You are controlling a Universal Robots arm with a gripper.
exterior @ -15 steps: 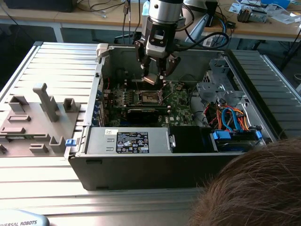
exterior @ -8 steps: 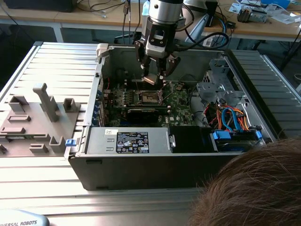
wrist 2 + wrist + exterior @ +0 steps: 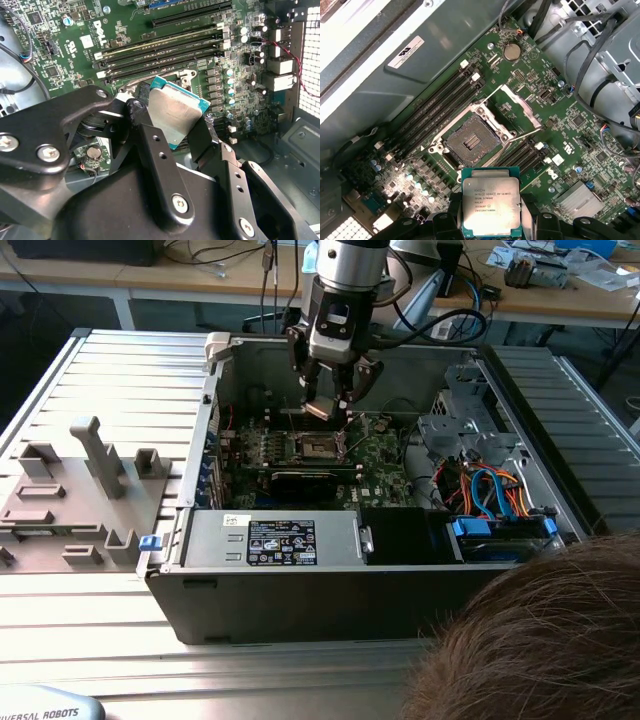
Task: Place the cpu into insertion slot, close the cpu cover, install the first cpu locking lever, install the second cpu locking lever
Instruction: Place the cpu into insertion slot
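1. Exterior view's left: a grey moulded fixture plate point(image 3: 60, 510) with raised blocks lies on the ribbed metal tabletop point(image 3: 120, 370).
2. Centre: an open dark-grey computer case point(image 3: 300, 590) lies on its side with its green circuit board point(image 3: 385, 465) facing up.
3. The arm's black jaws hang over the board. They are closed part-way onto the small flat square cpu with the dull silver-grey top point(image 3: 491, 207), gripping it by two opposite edges.
4. The cpu is held in the air, near the insertion slot but apart from it, and is not yet seated.
5. The square dark insertion slot with a silver rim point(image 3: 470, 145) lies uncovered.
6. The thin silver cpu cover frame point(image 3: 522, 107) looks swung up off the slot at one edge; its angle is hard to judge.
7. Exterior view's right: a metal drive cage point(image 3: 460, 415) with blue and orange cables point(image 3: 490, 490).
8. Far right, bottom corner: a person's hair point(image 3: 540, 640).
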